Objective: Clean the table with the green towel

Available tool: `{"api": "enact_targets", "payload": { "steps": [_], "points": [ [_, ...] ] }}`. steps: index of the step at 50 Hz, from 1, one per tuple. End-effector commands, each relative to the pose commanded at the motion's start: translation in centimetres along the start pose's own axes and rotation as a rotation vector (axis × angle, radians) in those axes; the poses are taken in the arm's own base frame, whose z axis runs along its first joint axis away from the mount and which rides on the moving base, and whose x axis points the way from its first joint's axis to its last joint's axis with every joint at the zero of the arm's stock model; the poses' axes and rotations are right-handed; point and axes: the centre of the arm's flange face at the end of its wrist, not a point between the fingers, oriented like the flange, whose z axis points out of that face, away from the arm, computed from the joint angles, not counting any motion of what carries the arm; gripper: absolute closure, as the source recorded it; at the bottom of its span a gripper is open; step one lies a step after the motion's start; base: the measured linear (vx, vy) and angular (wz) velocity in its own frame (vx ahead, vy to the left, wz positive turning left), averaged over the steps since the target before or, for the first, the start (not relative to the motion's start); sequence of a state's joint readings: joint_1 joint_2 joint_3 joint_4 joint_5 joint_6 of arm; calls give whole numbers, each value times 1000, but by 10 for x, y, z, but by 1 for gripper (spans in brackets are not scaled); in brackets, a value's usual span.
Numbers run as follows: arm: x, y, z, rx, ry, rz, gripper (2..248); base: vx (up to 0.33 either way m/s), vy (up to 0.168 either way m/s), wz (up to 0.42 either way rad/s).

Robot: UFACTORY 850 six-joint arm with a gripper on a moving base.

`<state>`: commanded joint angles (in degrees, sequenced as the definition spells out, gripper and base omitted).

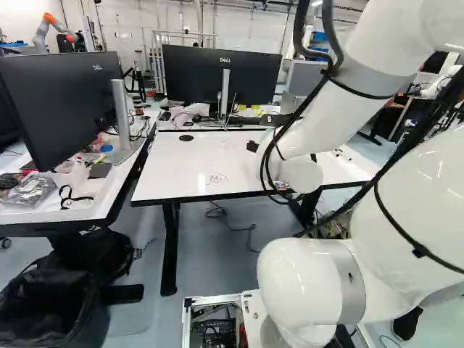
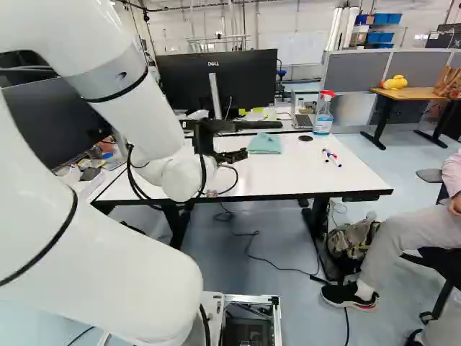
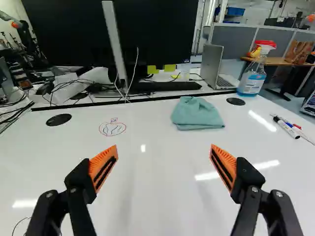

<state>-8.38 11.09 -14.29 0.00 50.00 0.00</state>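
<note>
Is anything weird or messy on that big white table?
Yes: there's a round red doodle right on the tabletop, ahead of the open fingers, and a dark line beside them. Drawings usually belong on paper. Nothing looks spilled.

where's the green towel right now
The green towel lies folded on the white table, ahead of the open gripper, just short of the spray bottle, as the wrist view shows.

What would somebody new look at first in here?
Probably the big white arm, looming over the table at the right of the left base view. Next, maybe the gripper's bright orange pads, spread wide apart above the shiny white table. Ahead of them, the folded green towel lies near the red-topped spray bottle.
</note>
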Motion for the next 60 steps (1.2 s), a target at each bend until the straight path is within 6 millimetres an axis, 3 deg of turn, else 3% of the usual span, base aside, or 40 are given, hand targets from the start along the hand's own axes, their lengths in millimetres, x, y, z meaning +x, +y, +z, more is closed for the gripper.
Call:
{"api": "enact_targets", "payload": {
  "steps": [25,60],
  "points": [
    [37,25,35,-65,56,15,3,0,0,0],
    [56,61,99,-135,54,31,3,0,0,0]
  ]
}}
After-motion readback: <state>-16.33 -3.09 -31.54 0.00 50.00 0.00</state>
